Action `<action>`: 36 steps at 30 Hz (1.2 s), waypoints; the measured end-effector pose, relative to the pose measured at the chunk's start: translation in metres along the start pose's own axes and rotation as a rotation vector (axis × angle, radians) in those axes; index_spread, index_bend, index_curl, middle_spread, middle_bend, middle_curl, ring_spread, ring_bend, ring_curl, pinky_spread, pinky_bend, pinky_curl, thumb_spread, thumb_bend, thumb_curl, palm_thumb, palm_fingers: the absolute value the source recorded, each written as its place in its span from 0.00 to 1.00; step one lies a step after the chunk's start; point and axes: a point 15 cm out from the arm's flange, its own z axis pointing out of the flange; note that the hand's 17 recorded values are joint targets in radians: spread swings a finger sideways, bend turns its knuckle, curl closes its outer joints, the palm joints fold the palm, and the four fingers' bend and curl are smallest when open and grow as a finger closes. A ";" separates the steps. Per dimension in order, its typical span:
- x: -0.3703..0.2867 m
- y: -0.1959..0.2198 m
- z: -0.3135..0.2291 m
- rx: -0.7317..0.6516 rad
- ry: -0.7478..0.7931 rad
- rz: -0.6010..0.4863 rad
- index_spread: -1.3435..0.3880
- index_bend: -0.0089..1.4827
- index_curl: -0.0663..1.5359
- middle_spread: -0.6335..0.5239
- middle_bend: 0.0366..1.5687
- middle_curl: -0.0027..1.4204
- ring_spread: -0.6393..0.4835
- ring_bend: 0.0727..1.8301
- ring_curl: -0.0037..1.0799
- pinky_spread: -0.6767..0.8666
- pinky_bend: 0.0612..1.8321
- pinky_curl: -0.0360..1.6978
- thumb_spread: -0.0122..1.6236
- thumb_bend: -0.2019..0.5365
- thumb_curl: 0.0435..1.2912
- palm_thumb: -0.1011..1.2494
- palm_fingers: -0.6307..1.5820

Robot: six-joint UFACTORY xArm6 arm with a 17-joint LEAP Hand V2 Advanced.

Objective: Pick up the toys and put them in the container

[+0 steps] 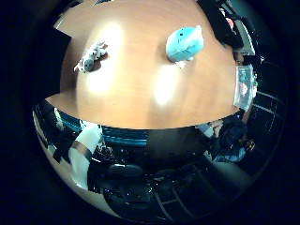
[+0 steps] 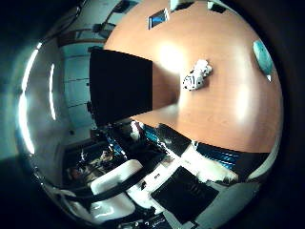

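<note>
Two toys lie on a brown wooden table (image 1: 140, 89). One is a teal plush toy (image 1: 185, 43); the other is a small grey and white plush toy (image 2: 196, 76), a good way from it. A black box-like container (image 2: 121, 86) stands at the table's edge, nearer to the small toy. My hand (image 2: 143, 186) hangs well above and off the table's near edge, far from both toys. Its white and black parts show loosely spread, with nothing in them.
A clear plastic box (image 1: 243, 86) sits at the table's end beyond the teal toy. A small blue-framed object (image 2: 158, 19) lies at the far edge. Beyond the near edge are dark chairs and room clutter (image 1: 140, 178).
</note>
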 end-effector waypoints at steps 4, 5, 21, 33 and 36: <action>0.005 -0.008 -0.017 0.030 0.026 -0.004 0.52 0.12 0.23 0.50 0.10 0.23 0.64 0.16 0.22 0.68 0.13 0.19 0.62 0.24 0.19 0.49 0.43; 0.008 -0.011 -0.022 0.037 0.031 -0.001 0.52 0.12 0.23 0.50 0.10 0.23 0.64 0.16 0.22 0.68 0.13 0.18 0.62 0.24 0.19 0.49 0.43; 0.121 -0.068 -0.063 0.103 0.083 0.094 0.54 0.11 0.21 0.53 0.10 0.23 0.71 0.11 0.20 0.69 0.16 0.19 0.60 0.22 0.18 0.43 0.35; 0.194 -0.109 -0.004 0.102 0.117 0.129 0.54 0.12 0.22 0.58 0.10 0.22 0.74 0.08 0.22 0.69 0.16 0.20 0.57 0.23 0.19 0.36 0.31; 0.203 -0.119 0.017 0.094 0.112 0.133 0.54 0.13 0.22 0.57 0.10 0.21 0.74 0.08 0.23 0.69 0.15 0.20 0.57 0.24 0.19 0.37 0.32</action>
